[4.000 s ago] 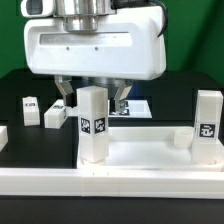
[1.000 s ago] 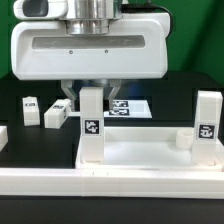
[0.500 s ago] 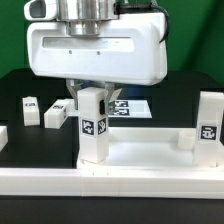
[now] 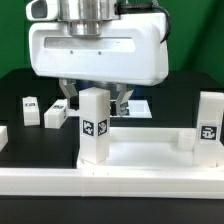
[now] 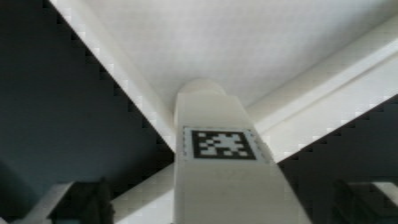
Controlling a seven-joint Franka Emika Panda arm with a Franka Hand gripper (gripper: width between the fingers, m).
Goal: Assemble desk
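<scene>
**Ana:** Exterior view first: where is the tool (image 4: pixel 93 104)?

**Ben:** Over the tabletop's (image 4: pixel 150 150) corner on the exterior view's left. Its fingers (image 4: pixel 65 97) are spread to either side of the upright leg (image 4: pixel 93 128) standing there, with a gap on both sides. It is released and grips nothing.

**Ana:** Does the wrist view agree?

**Ben:** Yes. The upright leg (image 5: pixel 228 150) rises between two dark, blurred fingers (image 5: pixel 80 200) and touches neither. Both are cut off at the frame's edge.

**Ana:** Is that leg seated in the tabletop?

**Ben:** It looks so, because it stands upright unheld, its foot in the tabletop's corner.

**Ana:** What else?

**Ben:** The other standing leg (image 4: pixel 208 125) is at the tabletop's corner on the exterior view's right. A loose leg (image 4: pixel 30 108) and a neighbouring loose leg (image 4: pixel 55 115) sit on the black bench (image 4: pixel 15 95) beyond the tabletop. The marker board (image 4: pixel 140 108) lies behind the tabletop, mostly hidden by the tool.
</scene>
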